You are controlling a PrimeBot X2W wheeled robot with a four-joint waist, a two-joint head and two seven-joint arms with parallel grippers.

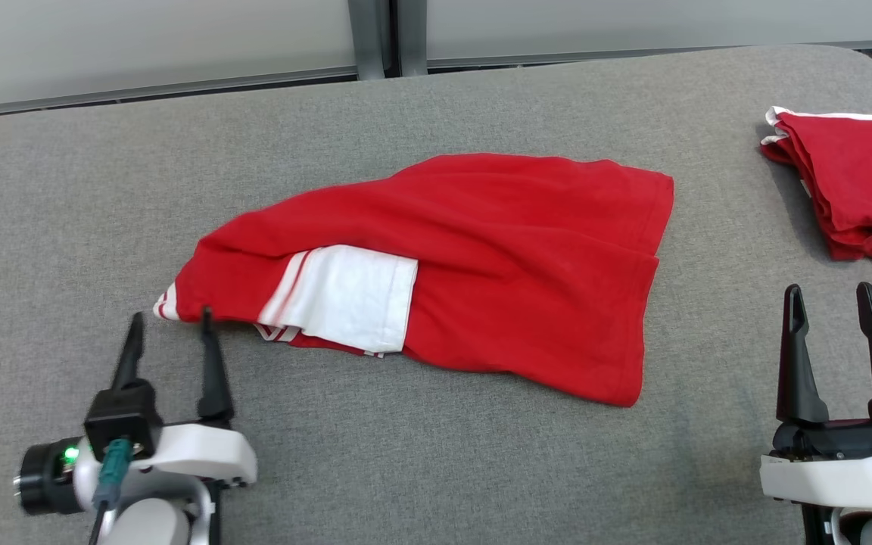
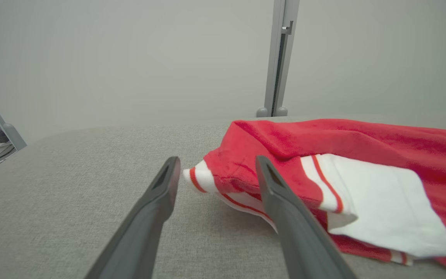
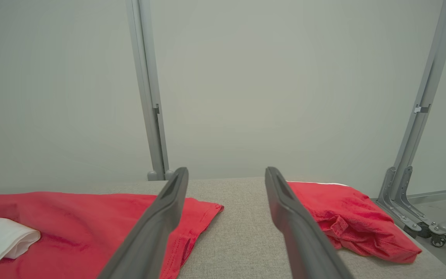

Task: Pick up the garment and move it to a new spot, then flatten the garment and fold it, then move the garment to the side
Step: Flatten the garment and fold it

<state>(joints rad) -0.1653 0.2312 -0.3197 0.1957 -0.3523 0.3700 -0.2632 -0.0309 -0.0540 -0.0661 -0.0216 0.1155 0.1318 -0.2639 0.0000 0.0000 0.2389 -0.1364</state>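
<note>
A red garment with a white, red-striped sleeve folded over it lies loosely across the middle of the grey table. My left gripper is open at the garment's left corner, its right fingertip just touching the cloth, nothing held. In the left wrist view the striped sleeve corner lies just past the gap of the open left gripper, low over the table. My right gripper stands open at the lower right, apart from the cloth. The right wrist view has the garment's hem left of the open right gripper.
A second red garment with white trim lies folded at the table's far right edge, also in the right wrist view. Grey wall panels and a metal post stand behind the table. A metal frame foot stands off the right side.
</note>
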